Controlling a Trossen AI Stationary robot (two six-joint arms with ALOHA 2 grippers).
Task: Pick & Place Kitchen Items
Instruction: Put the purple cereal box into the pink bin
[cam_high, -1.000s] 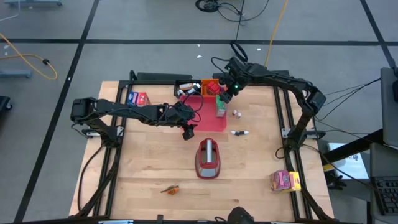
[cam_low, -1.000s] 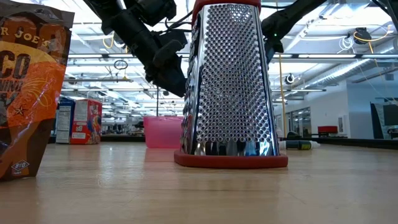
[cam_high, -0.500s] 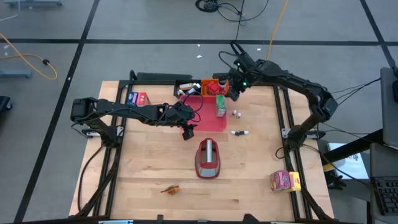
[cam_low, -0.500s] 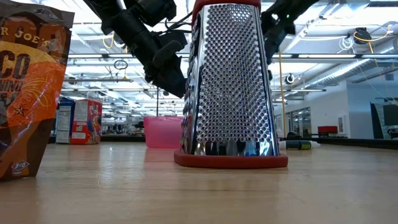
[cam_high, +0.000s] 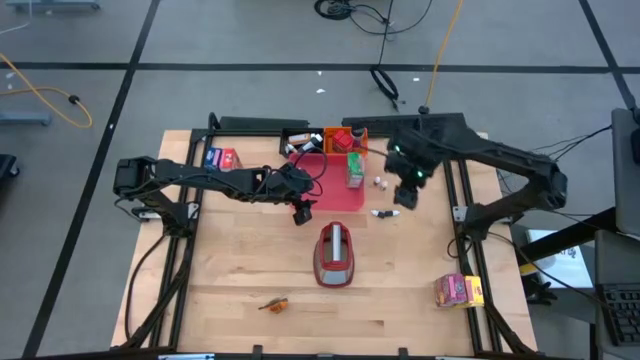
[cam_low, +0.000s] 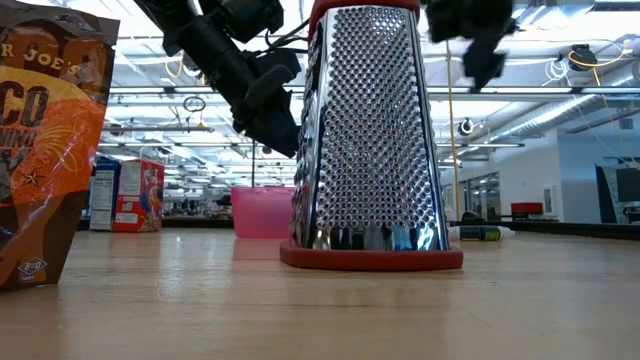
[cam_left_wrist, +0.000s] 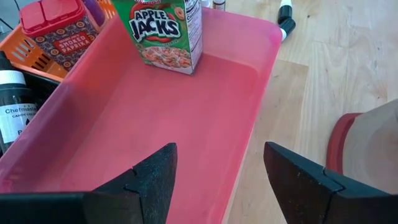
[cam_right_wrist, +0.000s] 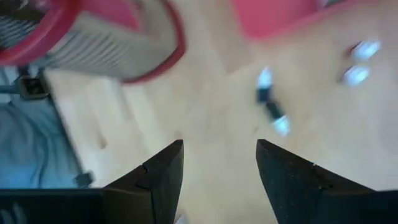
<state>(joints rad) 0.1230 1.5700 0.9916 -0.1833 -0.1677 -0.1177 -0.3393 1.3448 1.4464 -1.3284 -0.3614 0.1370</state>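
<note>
Pink tray (cam_high: 335, 185) as landmark: green carton (cam_high: 354, 170) stands upright in its far right corner, red-lidded carton (cam_left_wrist: 53, 28) in an orange basket (cam_high: 345, 135) just beyond the tray, two tiny white bottles (cam_high: 381, 183) on the surface (cam_high: 240, 260) just right of it. Left claw (cam_left_wrist: 214, 186) hovers over the tray's near left corner, fingers apart and empty, the grater (cam_high: 335, 255) near. Right claw (cam_high: 405, 195) hangs right of the tray above a small black-and-white piece (cam_high: 386, 213), fingers apart, nothing between them.
</note>
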